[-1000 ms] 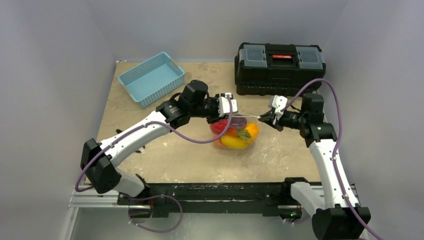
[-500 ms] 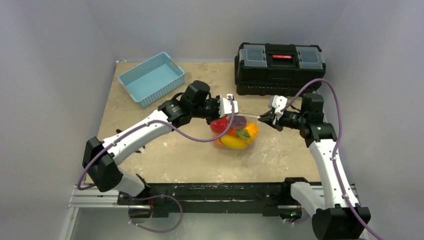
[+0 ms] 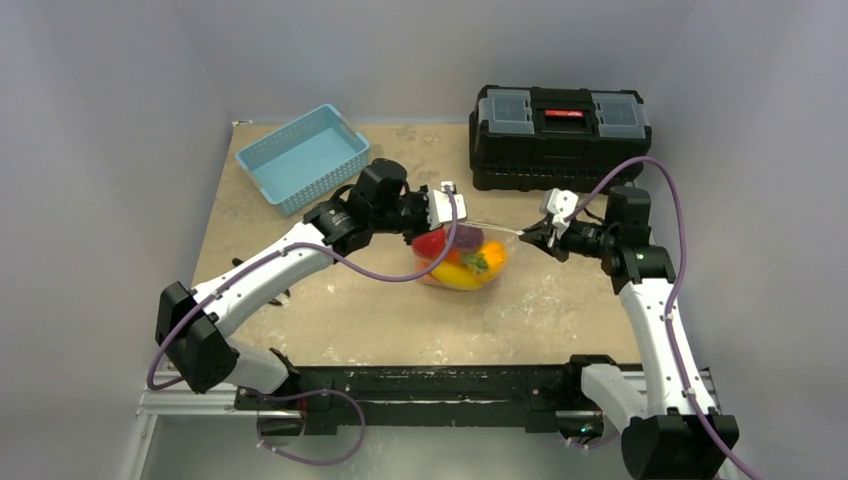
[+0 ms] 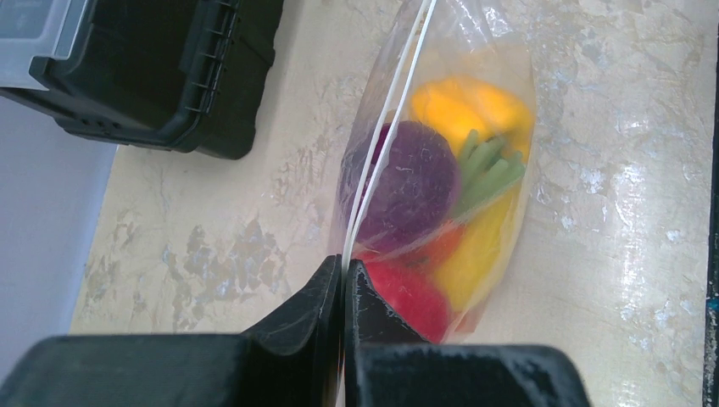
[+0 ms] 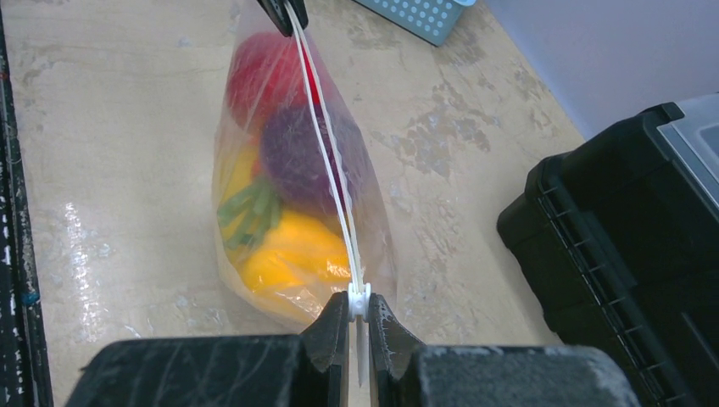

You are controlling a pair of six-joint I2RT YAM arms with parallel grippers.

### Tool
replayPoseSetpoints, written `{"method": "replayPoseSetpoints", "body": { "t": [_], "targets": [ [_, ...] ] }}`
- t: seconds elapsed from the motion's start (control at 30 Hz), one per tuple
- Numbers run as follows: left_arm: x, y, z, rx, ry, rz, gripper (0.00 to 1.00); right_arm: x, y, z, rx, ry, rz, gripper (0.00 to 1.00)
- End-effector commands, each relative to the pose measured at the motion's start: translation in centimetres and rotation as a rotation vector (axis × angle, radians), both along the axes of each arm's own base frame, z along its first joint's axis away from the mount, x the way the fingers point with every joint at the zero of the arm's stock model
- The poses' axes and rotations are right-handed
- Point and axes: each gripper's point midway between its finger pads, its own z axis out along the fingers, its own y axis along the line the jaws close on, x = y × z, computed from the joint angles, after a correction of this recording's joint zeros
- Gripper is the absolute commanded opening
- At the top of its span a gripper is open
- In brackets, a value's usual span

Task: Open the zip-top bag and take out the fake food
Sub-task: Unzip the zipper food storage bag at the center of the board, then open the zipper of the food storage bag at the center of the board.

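Note:
The zip-top bag point(image 3: 462, 262) hangs stretched between my two grippers, just above the table. Its fake food point(image 3: 455, 255) shows through the plastic: red, purple, orange and yellow pieces, one with a green stem. My left gripper point(image 3: 452, 207) is shut on the left end of the white zip strip point(image 4: 386, 144), seen closely in the left wrist view point(image 4: 343, 267). My right gripper point(image 3: 525, 236) is shut on the small white zip slider point(image 5: 359, 300) at the right end, seen in the right wrist view point(image 5: 359, 312). There the strip point(image 5: 326, 144) runs as two thin lines side by side over the bag point(image 5: 288, 195).
A light-blue perforated basket point(image 3: 303, 156) stands at the back left of the table. A black toolbox point(image 3: 558, 133) stands at the back right, close behind the right gripper, and shows in both wrist views point(image 4: 144, 68) point(image 5: 627, 237). Grey walls enclose the table.
My left gripper has drawn back to the left and slightly away, carrying the bag's left end with it. The bag has shifted left. The right gripper has barely moved.

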Motion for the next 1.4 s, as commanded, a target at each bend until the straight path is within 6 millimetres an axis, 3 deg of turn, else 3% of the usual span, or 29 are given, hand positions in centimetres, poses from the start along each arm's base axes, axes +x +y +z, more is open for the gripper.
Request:
{"method": "replayPoseSetpoints", "body": {
  "t": [0.0,0.33,0.4,0.5,0.53,0.6,0.77,0.87,1.0,1.13,1.37],
  "targets": [
    [1.3,1.7,2.5,-0.039,-0.076,0.071,0.0,0.8,-1.1,0.6,-0.015,-0.029,-0.06,0.0],
    [1.2,1.9,2.6,-0.048,-0.064,0.068,0.0,0.8,-1.3,0.4,-0.012,-0.02,-0.058,0.0],
    [0.7,1.6,2.7,-0.062,-0.047,0.044,0.0,-0.2,-0.8,0.0,-0.015,0.01,-0.005,0.18],
    [-0.2,1.2,2.7,-0.083,-0.007,0.014,0.0,-2.8,1.0,1.1,0.024,0.035,0.17,0.6],
    [-0.5,1.2,2.7,-0.089,0.005,0.008,0.0,-3.2,1.3,1.6,0.033,0.051,0.199,0.68],
    [-1.0,1.1,2.8,-0.108,0.02,0.003,0.0,-3.3,1.9,2.8,0.036,0.084,0.226,0.73],
    [-2.0,0.9,3.0,-0.156,0.054,-0.008,0.0,-3.1,6.2,4.7,0.02,0.163,0.303,0.73],
    [-2.2,1.3,2.6,-0.152,0.069,0.003,0.0,-1.9,8.8,5.8,0.069,0.204,0.269,0.71],
    [-2.7,1.7,2.4,-0.155,0.077,0.014,0.0,-0.8,11.5,5.6,0.061,0.238,0.269,0.59],
    [-2.8,1.8,2.5,-0.157,0.082,0.017,0.0,0.5,11.9,5.1,0.044,0.256,0.22,0.49],
    [-2.8,1.6,2.3,-0.158,0.091,0.014,0.0,1.1,11.4,3.9,0.03,0.256,0.169,0.43]
  ]
}}
